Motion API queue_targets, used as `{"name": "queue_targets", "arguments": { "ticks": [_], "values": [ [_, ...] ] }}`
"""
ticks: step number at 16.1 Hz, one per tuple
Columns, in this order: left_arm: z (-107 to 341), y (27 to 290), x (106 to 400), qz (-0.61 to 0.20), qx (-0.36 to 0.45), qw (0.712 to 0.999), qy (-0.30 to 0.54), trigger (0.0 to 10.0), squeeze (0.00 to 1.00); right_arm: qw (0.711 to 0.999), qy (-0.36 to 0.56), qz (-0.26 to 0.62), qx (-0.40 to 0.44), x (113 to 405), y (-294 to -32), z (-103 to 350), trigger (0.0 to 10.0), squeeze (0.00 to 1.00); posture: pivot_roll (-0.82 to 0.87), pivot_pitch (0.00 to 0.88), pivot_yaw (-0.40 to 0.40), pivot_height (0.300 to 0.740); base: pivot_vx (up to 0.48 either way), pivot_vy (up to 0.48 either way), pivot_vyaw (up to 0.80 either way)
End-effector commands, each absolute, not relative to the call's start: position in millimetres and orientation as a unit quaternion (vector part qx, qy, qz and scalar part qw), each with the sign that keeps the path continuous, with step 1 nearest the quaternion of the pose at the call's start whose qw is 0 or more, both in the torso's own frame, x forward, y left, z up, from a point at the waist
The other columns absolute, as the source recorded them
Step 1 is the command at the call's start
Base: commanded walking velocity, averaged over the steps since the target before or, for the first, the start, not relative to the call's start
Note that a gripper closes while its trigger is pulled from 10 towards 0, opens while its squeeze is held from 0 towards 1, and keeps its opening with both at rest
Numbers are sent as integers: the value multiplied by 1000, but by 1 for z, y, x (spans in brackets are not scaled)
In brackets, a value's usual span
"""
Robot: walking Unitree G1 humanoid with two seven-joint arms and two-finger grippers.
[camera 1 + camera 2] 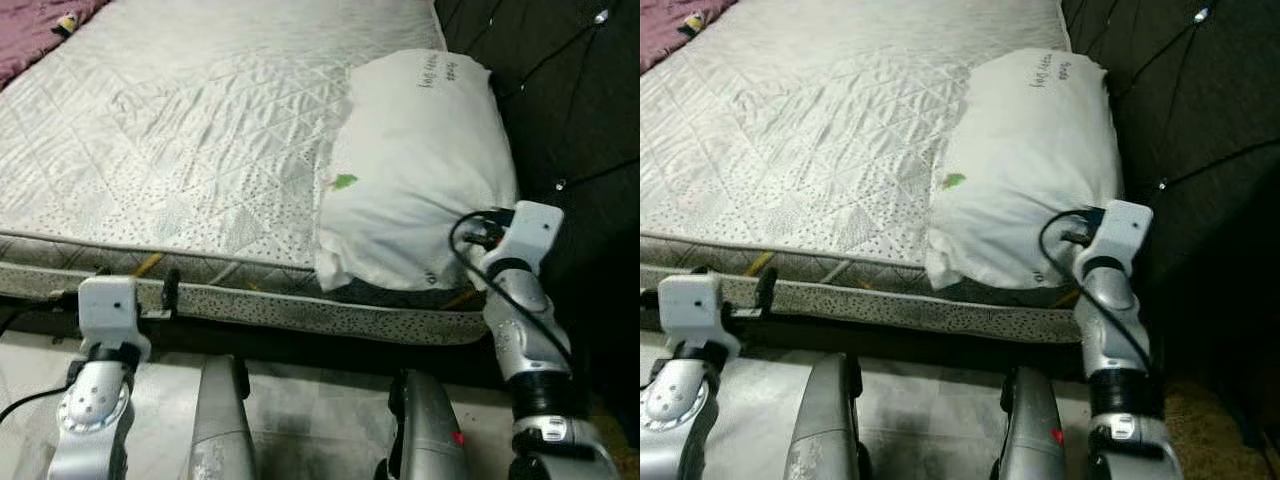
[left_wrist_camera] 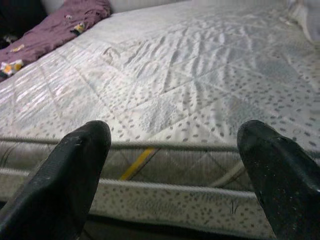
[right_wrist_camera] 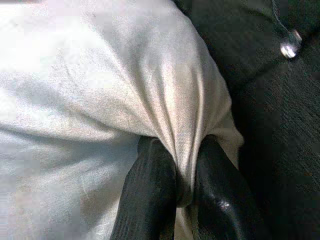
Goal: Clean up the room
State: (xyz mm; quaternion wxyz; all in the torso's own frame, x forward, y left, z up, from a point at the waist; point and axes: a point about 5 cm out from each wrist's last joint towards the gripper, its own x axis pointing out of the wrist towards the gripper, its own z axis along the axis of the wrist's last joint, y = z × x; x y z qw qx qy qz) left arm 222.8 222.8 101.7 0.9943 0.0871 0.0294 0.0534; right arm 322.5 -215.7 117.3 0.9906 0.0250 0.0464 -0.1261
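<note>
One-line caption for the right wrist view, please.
Right hand pinching a fold of the white pillow between its two black fingers, beside the dark tufted headboard.

My arms (image 1: 515, 335) are jointed silver metal, each ending in a white boxy wrist block (image 1: 108, 305). A black cable (image 1: 470, 250) loops at the right wrist. The fingers (image 2: 70, 185) are thick, matte black, slightly scuffed.
</note>
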Motion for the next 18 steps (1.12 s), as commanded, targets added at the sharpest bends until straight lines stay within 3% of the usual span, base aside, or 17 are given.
{"name": "queue_targets", "arguments": {
  "ticks": [1, 5, 8, 10, 15, 16, 18],
  "values": [
    [99, 224, 225, 48, 93, 994, 32, 10000, 0, 995, -3, -101, 9, 324, -206, 137, 10000, 1000, 36, 0, -3, 541, 0, 0, 0],
    [100, 225, 237, 54, 91, 994, 19, 10000, 0, 991, -73, -92, -60, 316, -201, 157, 10000, 1000, 17, 0, 8, 541, 0, 0, 0],
    [96, 223, 242, 57, 87, 994, 15, 10000, 0, 994, -19, -81, -71, 289, -192, 126, 10000, 1000, -8, 0, 22, 541, 0, 0, 0],
    [93, 219, 244, 51, 84, 995, 16, 10000, 0, 999, -17, -43, -4, 278, -179, 122, 10000, 1000, -22, 0, 32, 541, 0, 0, 0],
    [97, 210, 262, 40, 74, 996, -5, 10000, 0, 999, -45, -18, 2, 276, -166, 133, 10000, 1000, -56, 0, 46, 596, 0, 0, 0],
    [98, 208, 266, 37, 71, 997, -10, 10000, 0, 999, -51, -12, -6, 277, -164, 135, 10000, 0, -67, 0, 51, 606, 0, 0, 0],
    [99, 206, 272, 34, 68, 997, -15, 10000, 0, 998, -57, -8, -8, 279, -164, 138, 10000, 0, -78, 0, 59, 621, 0, 0, 0]
  ]
}}
